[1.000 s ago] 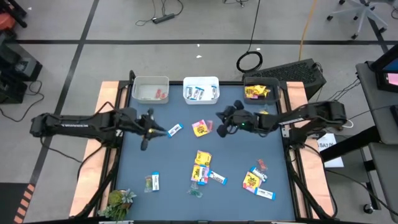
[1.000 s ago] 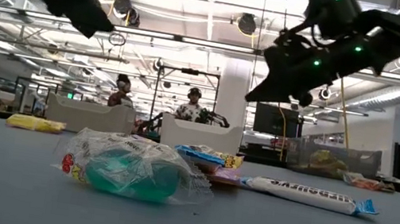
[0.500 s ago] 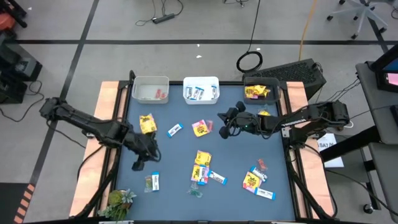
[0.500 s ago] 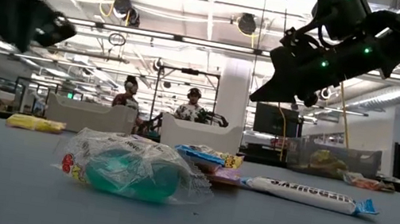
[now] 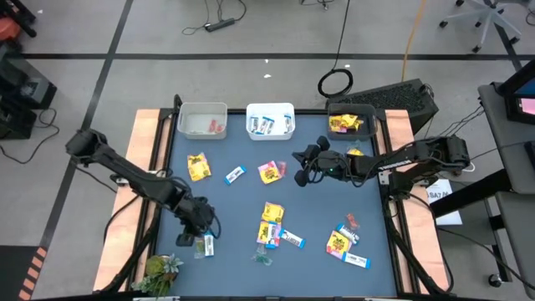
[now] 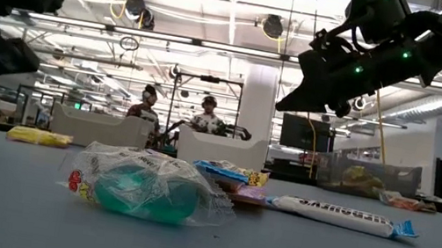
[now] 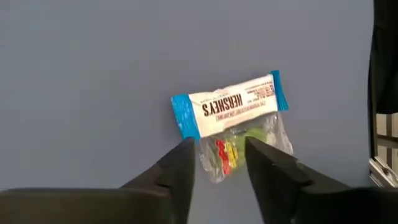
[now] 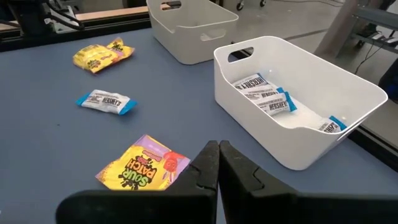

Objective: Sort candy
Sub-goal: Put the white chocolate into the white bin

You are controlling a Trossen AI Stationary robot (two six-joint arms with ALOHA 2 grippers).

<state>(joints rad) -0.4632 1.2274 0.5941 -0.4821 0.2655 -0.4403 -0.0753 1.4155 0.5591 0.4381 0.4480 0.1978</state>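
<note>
My left gripper (image 5: 199,227) hangs open over the table's near-left part. In the left wrist view (image 7: 217,163) its fingers stand on either side of a clear-greenish packet (image 7: 239,146) that lies on the table, partly under a blue-and-white bar wrapper (image 7: 230,109); the pair (image 5: 206,244) shows in the high view. My right gripper (image 5: 298,172) is shut and empty, raised above the table (image 6: 317,77), just right of a yellow-and-pink packet (image 8: 146,165) (image 5: 269,172). A yellow packet (image 5: 197,166) and a blue-and-white bar (image 5: 236,174) lie flat farther left.
Along the far edge stand a white bin with red pieces (image 5: 202,119), a white bin with blue-and-white bars (image 5: 270,121) and a dark bin with yellow packets (image 5: 351,123). More candy lies mid-table (image 5: 272,224) and near-right (image 5: 344,244). A green leafy thing (image 5: 159,272) sits at the near-left corner.
My left gripper has travelled from the table's far-left part toward the near edge and now hangs above the clear-greenish packet and bar. A yellow packet now shows on the table where the gripper stood a second ago.
</note>
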